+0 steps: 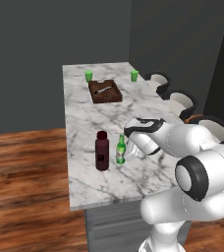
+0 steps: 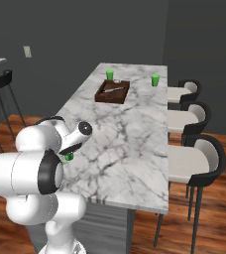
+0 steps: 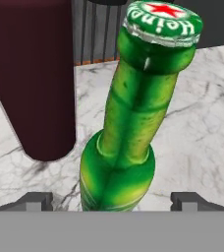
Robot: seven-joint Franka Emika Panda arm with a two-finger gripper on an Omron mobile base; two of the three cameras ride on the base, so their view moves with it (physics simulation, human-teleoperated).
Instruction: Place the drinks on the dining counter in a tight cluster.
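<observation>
Left base view: we list the green bottle (image 1: 120,149) upright on the dining counter (image 1: 84,120), at the gripper (image 1: 127,151); maroon bottle (image 1: 102,150) just beyond.

Right base view: arm blocks both, apparently.

Hand view: fingertips (image 3: 35,201) spread clear of the glass, released. Two clustered.

Marble dining counter (image 1: 84,118) carries maroon bottle (image 1: 102,150), green bottle (image 1: 120,149), tray (image 1: 105,91), cups (image 1: 88,75).
</observation>
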